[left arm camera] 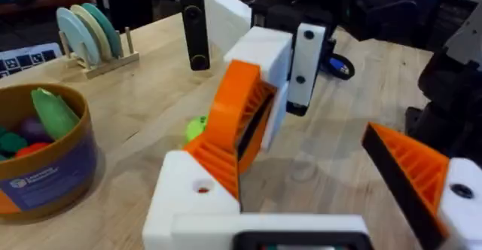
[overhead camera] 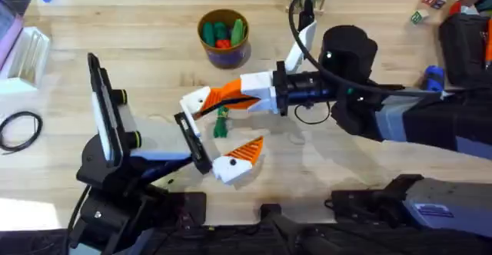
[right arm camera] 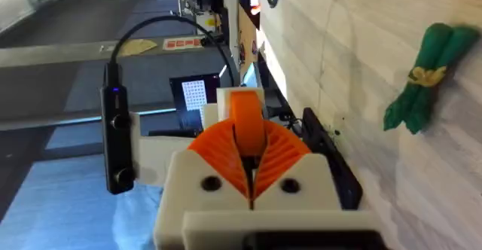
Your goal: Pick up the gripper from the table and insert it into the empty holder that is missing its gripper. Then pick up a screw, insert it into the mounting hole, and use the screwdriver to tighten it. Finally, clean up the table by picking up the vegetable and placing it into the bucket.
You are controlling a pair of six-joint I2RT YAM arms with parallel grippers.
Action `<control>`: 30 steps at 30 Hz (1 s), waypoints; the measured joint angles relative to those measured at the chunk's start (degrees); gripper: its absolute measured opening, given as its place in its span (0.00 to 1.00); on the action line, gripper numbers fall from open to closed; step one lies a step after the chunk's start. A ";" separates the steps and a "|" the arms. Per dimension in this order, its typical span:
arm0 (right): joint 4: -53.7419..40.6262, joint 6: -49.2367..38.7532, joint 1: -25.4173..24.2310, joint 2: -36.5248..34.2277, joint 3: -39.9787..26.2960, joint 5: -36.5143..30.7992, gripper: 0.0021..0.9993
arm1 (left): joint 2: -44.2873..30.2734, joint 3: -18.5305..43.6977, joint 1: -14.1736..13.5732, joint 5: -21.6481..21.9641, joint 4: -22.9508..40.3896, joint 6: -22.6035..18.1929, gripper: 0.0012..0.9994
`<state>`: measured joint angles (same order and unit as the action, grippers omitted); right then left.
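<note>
Pinching the left gripper's (overhead camera: 219, 136) orange pad, the right gripper's (overhead camera: 201, 104) fingers are clamped; left fingers spread.

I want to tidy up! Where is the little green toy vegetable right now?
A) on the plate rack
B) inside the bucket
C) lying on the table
C: the vegetable lies on the bare table, near the right end effector, while the bucket stands farther back.

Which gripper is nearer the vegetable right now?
Right, narrowly. The right gripper has its tip just above and left of the vegetable in the overhead view. The left gripper sits below it, slightly farther away.
</note>
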<state>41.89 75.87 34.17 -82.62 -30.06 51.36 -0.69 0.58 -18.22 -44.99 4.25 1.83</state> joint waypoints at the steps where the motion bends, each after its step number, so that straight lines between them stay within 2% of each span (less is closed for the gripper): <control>1: 0.00 0.00 0.00 -0.01 -0.02 -0.09 0.01 | 0.00 0.00 0.01 0.04 0.00 0.01 0.99; 14: -0.23 -4.42 -1.09 -0.01 -0.01 2.79 0.03 | 0.00 0.00 0.04 -0.87 -0.02 -0.29 0.99; 16: -0.31 -5.23 -1.40 -0.01 0.00 3.65 0.11 | 0.00 0.00 0.04 -1.23 -0.02 -0.46 0.99; 20: -0.24 -6.91 -1.57 -0.28 0.00 4.34 0.38 | 0.01 0.00 -0.76 -4.38 0.12 -0.94 0.99; 21: -0.07 -7.14 -1.55 -0.40 0.00 4.62 0.49 | 0.00 0.00 -1.12 -5.07 0.20 -0.98 0.99; 23: 1.68 -8.25 -1.57 -0.78 0.00 5.27 0.76 | 0.02 0.00 -1.36 -6.01 0.27 -1.01 0.99; 25: 2.97 -9.06 -1.57 -0.84 0.00 5.61 0.83 | 0.00 0.00 -1.36 -6.47 0.30 -1.07 0.99; 30: 3.04 -9.92 -1.84 -0.86 0.00 5.99 0.85 | 0.00 0.00 -1.36 -6.72 0.33 -1.20 0.99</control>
<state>44.93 65.95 32.34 -83.48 -30.06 57.34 -0.69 0.58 -19.57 -51.70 4.58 0.62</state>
